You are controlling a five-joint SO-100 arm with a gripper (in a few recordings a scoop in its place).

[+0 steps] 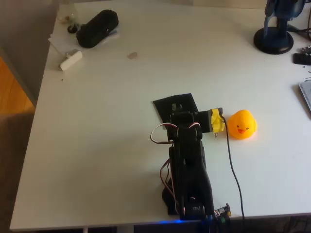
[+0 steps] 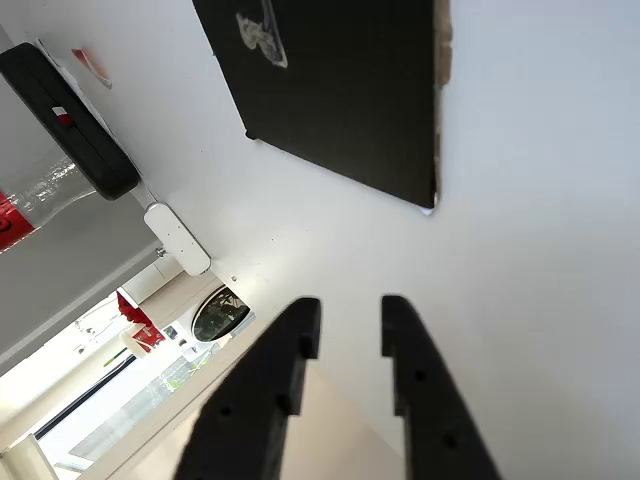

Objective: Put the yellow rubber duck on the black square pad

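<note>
Toward the upper left of the overhead view, a bulky black pouch (image 1: 97, 28) lies on the white table (image 1: 107, 145), with a small white oblong object (image 1: 71, 60) just below it. Near the frame's centre lies the black square pad (image 1: 167, 106), its lower right part hidden under the black arm (image 1: 187, 167), which reaches up from the bottom edge. Right of the arm's yellow-taped wrist, the yellow rubber duck (image 1: 242, 124) sits on bare table, right of centre, apart from the pad and beak facing the bottom of the frame.

Seen from the wrist view, the pad (image 2: 350, 90) fills the upper middle, a pale mark near its top edge. At the bottom centre the gripper (image 2: 348, 325) shows two black fingers (image 2: 285, 365) parted by a narrow gap, with only white table between them; it is slightly open, grasping nothing and touching neither pad nor duck.
</note>
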